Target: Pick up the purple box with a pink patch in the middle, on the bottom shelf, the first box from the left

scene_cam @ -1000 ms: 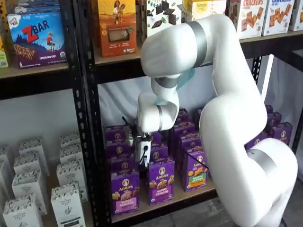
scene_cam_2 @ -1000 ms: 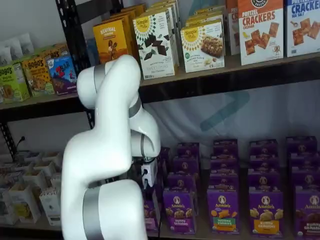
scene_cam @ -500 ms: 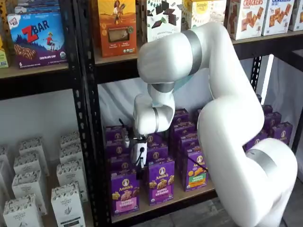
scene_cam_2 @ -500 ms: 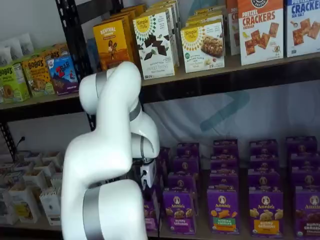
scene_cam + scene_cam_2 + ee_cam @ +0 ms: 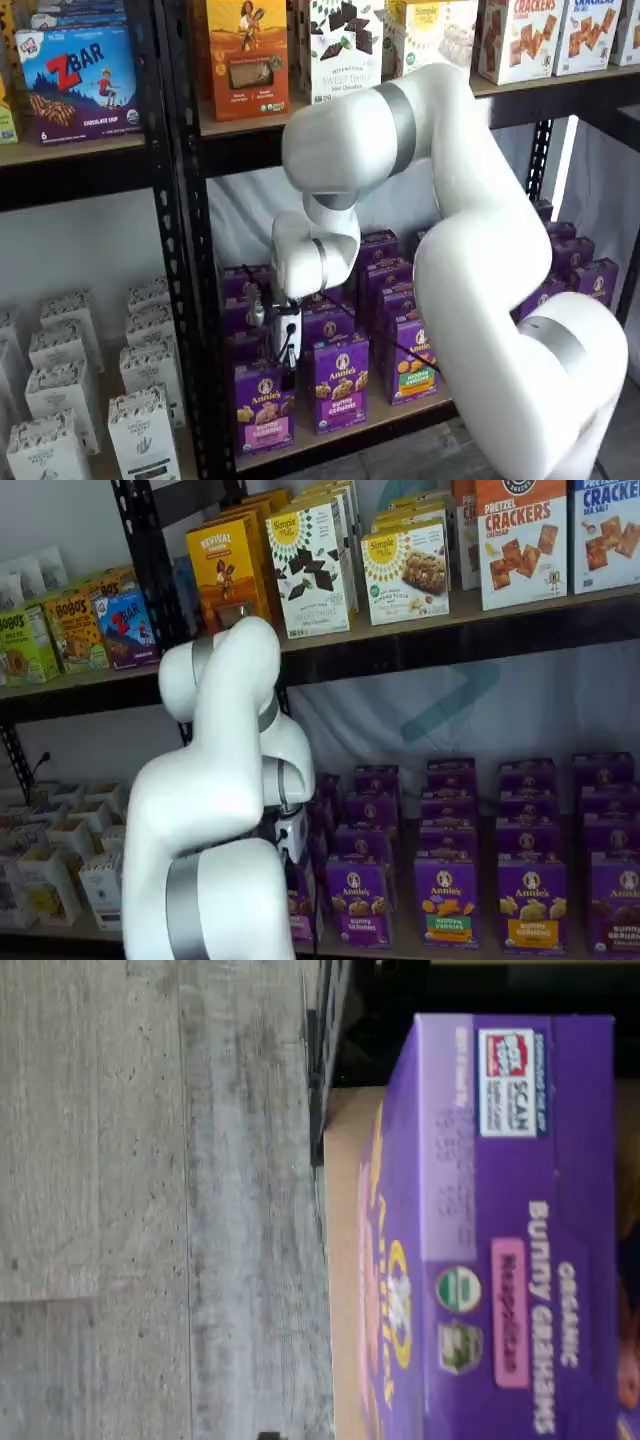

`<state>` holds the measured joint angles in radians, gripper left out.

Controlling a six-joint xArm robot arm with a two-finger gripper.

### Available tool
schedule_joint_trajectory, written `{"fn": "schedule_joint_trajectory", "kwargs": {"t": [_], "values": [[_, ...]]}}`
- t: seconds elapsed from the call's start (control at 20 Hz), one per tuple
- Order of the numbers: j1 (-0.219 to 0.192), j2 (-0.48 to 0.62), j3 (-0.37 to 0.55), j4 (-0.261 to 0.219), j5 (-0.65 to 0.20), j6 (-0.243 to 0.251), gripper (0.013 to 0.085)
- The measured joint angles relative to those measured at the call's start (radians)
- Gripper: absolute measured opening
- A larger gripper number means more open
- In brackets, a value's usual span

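A white six-joint robot arm (image 5: 470,250) reaches into a black perforated-post rack, over the bottom shelf (image 5: 345,428), a tan wooden board with a black front rail. Its jaws (image 5: 285,375), released and empty, hover just above the small upright purple cardboard box (image 5: 264,407) with the pink patch, standing at the shelf's left front corner. Approach looks nearly done; descent, grasp and lift remain.

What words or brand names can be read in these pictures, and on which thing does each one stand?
"ZBAR": blue box.
"CRACKERS": white box.
"REVIVAL": orange box.
"Annie's": the purple box.
"BUNNY GRAHAMS", "ORGANIC", "SCAN": the purple box's top in the wrist view.
Smaller print there is too blurred to read.
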<state>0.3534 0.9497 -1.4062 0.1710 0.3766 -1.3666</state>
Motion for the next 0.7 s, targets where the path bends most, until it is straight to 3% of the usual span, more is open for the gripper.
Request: {"fn": "schedule_joint_trajectory", "kwargs": {"t": [0.7], "values": [[0.005, 0.073, -0.064, -0.009, -0.026, 0.013, 0.085]]}}
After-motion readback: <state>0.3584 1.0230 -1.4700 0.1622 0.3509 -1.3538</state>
